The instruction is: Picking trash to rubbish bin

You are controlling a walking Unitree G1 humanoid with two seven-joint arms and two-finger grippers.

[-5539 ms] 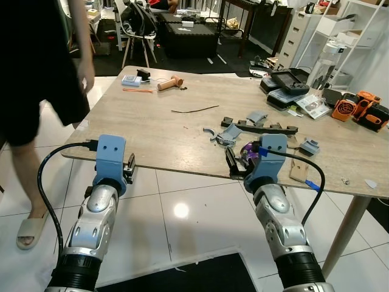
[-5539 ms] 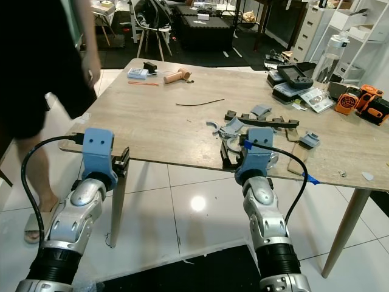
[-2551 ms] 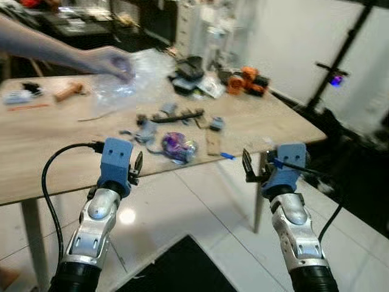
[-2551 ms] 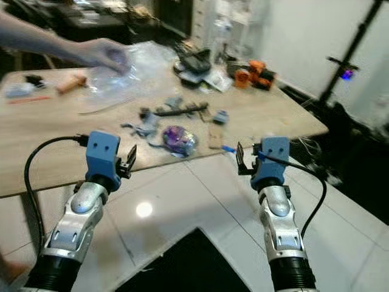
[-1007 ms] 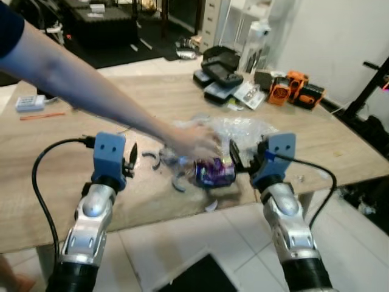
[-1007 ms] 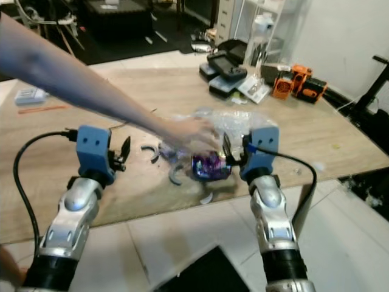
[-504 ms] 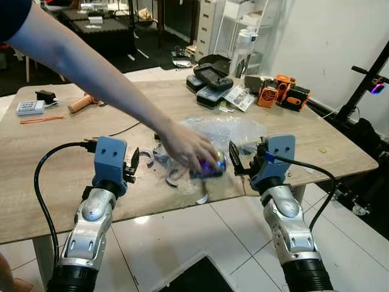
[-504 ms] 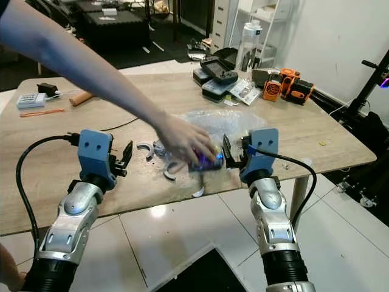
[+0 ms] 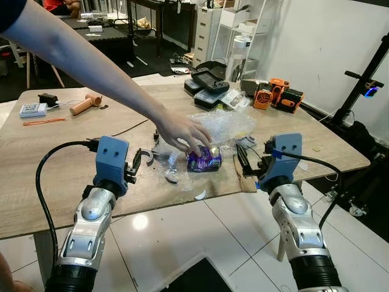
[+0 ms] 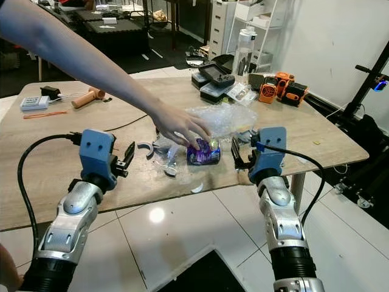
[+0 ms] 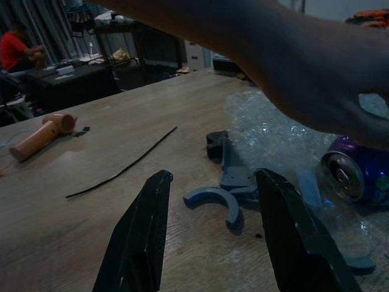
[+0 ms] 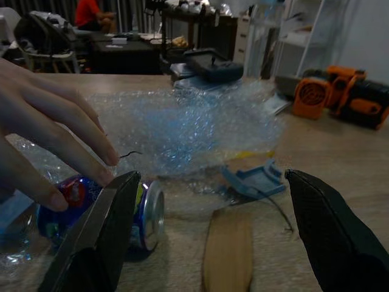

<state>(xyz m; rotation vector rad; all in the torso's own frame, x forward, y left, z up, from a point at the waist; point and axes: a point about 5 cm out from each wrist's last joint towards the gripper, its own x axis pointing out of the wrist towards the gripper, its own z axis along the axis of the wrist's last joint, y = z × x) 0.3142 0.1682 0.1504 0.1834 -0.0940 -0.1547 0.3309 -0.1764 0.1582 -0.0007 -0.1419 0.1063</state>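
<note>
Our right claw (image 9: 248, 165) is held up at the near edge of the desk (image 9: 55, 152), with its two black fingers wide apart and nothing between them. Our left claw (image 9: 135, 165) is up too, over the desk edge farther left. Its fingers are also apart and it holds nothing.

We think we are at the very start of the job: getting ready to pick up the first piece of trash. The trash nearest us is a purple can (image 9: 204, 159). It lies on its side near the front of the desk, between our two claws and closer to the right one. It is shiny, with a silver end, and it looks a bit squashed. A sheet of bubble wrap (image 9: 228, 125) lies just behind it, and some clear plastic sits around it.

A person's hand (image 9: 181, 132) is reaching over and touching the can. So next we should wait until the hand is away. Then our right claw should move toward the can and close around its round middle. We cannot see a rubbish bin from here.
</note>
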